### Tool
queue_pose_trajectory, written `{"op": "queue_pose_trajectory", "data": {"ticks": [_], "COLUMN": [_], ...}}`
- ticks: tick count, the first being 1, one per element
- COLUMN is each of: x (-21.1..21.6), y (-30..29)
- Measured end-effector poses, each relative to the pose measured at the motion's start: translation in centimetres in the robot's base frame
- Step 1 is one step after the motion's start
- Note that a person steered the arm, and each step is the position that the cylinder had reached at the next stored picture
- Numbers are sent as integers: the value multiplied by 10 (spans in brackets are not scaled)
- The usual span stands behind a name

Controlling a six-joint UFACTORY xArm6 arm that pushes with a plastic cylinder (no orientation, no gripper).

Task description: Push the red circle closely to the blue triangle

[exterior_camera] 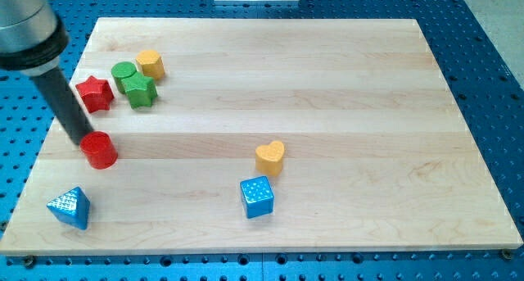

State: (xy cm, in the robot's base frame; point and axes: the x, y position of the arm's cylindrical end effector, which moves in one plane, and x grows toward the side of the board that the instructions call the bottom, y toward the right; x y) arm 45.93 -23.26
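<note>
The red circle (100, 150) lies on the wooden board (327, 84) at the view's left. The blue triangle (70, 207) lies below it, near the board's bottom left corner, with a clear gap between them. My tip (80, 138) stands at the red circle's upper left edge, touching it or nearly so. The dark rod slants up to the view's top left.
A red star (95, 93), a green circle (124, 72), a green star (141, 91) and a yellow hexagon (151, 64) cluster at the upper left. A yellow heart (270, 157) and a blue cube (257, 197) sit near the bottom middle.
</note>
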Motion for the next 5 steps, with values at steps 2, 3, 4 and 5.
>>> {"op": "queue_pose_trajectory", "data": {"ticks": [2,3,4,5], "x": [33,41,8,-11], "y": [27,27,-3,-49]}}
